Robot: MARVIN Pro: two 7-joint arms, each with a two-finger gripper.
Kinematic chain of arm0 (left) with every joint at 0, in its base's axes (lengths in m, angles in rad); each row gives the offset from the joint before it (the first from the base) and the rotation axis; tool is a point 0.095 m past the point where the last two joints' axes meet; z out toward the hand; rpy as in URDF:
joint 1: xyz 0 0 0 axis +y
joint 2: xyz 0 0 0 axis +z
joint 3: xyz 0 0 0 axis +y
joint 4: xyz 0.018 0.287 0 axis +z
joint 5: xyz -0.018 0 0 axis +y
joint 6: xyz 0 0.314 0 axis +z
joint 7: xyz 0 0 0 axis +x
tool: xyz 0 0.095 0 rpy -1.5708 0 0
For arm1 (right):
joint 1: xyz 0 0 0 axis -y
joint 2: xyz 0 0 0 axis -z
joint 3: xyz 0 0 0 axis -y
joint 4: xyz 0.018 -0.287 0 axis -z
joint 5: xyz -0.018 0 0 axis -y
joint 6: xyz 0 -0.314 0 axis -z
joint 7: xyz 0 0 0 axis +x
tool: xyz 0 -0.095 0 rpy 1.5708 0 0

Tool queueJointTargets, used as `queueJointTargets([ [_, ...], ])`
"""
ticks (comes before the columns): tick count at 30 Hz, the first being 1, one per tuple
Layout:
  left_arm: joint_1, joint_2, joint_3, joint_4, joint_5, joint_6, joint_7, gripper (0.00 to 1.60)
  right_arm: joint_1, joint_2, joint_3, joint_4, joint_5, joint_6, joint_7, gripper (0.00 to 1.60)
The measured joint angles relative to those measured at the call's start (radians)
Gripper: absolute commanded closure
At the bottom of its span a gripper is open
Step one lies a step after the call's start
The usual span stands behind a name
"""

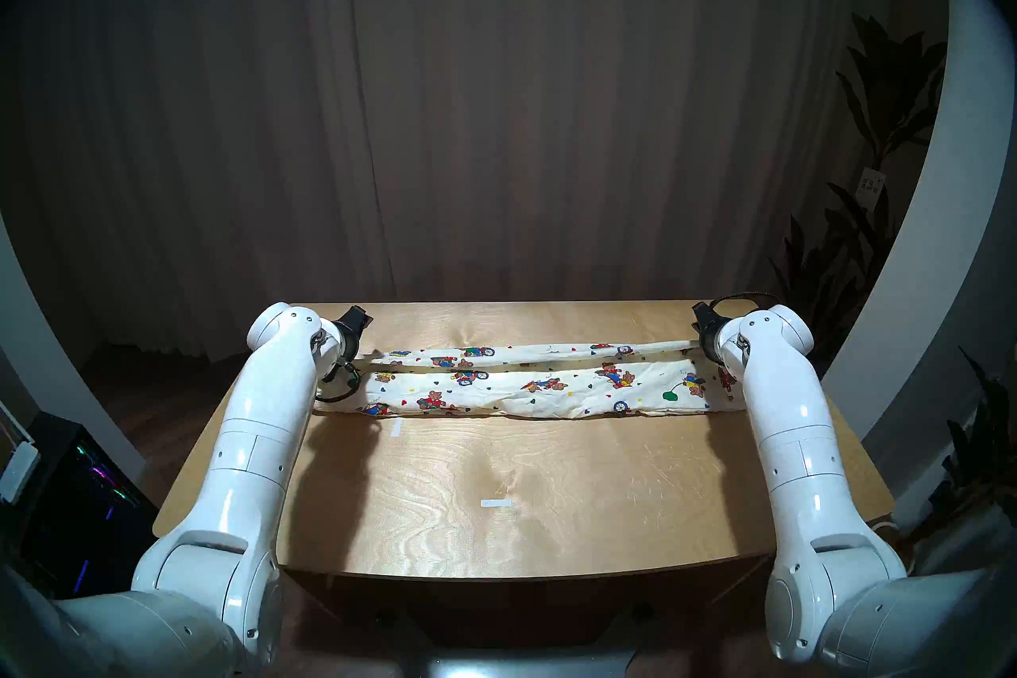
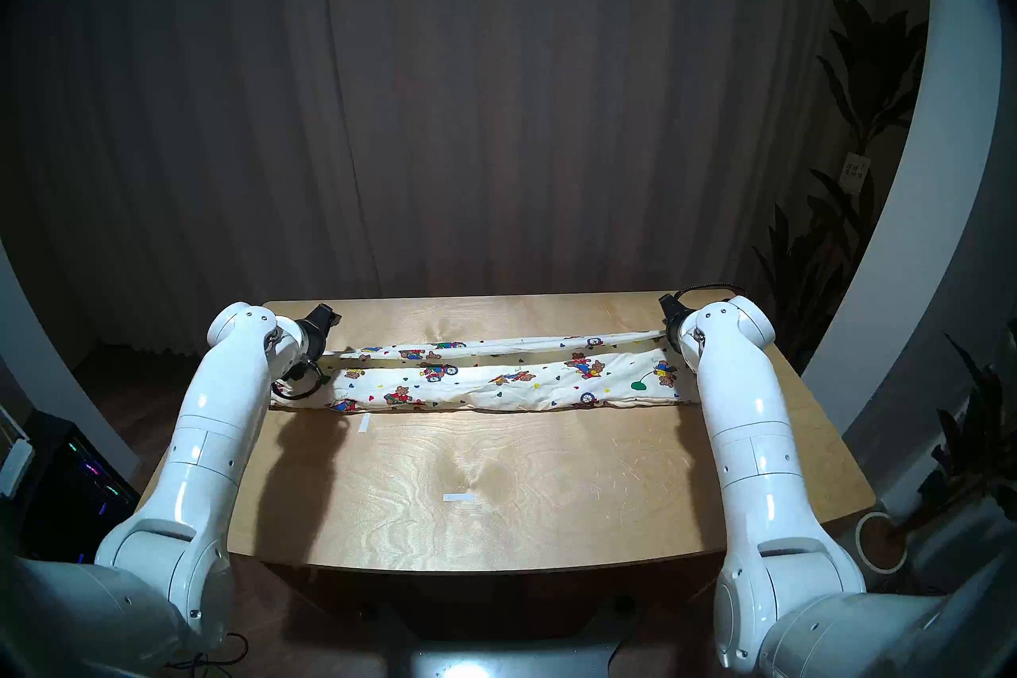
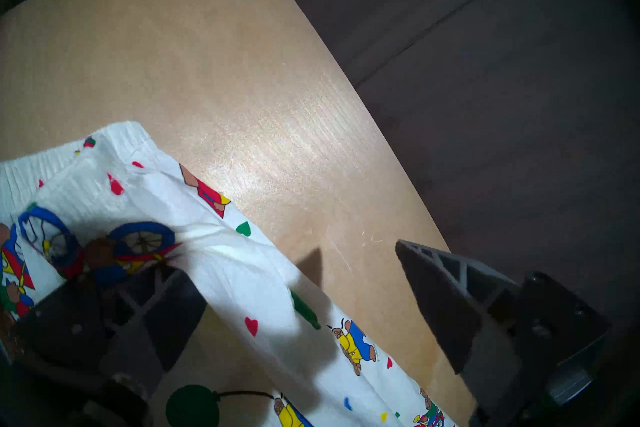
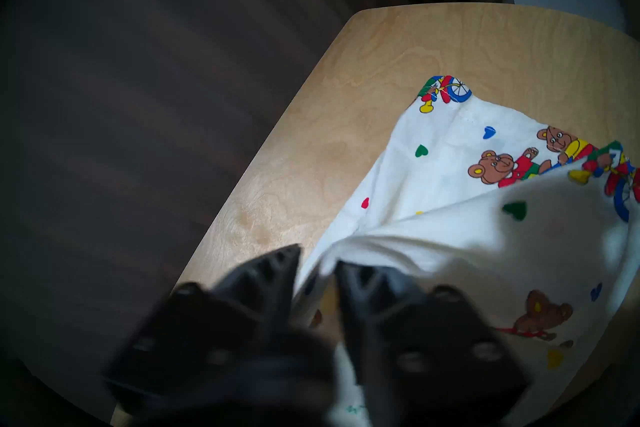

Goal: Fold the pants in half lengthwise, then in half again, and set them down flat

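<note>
Pinching pants (image 4: pixel 433 235), right gripper (image 4: pixel 317 263); left gripper (image 3: pixel 287 263) seemingly spread.

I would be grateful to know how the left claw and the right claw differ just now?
The left claw is open, its fingers wide apart; the right claw is shut. The left claw grips nothing, the pants lying loose between its fingers; the right claw pinches them. Both sit at the table's far end.

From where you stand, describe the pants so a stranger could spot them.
On the wooden table, look toward its far half between the two arms. The pants stretch side to side as a long cream band, the only cloth there, printed with teddy bears, bicycles and hearts.
</note>
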Motion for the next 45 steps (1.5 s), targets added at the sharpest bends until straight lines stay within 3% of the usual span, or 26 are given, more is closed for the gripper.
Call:
queueJointTargets([
  [22,-0.17,0.0,0.085,0.157,0.076,-0.004,0.043,0.0,0.141,0.035,-0.06,0.175,-0.062,-0.044,0.069,0.0],
  [38,-0.289,-0.003,0.149,0.314,0.128,0.044,0.082,0.0,0.254,0.065,-0.117,0.309,-0.111,-0.057,0.133,0.0],
  [45,-0.326,-0.007,0.162,0.334,0.138,0.04,0.05,0.0,0.278,0.073,-0.14,0.302,-0.12,-0.055,0.178,0.0],
])
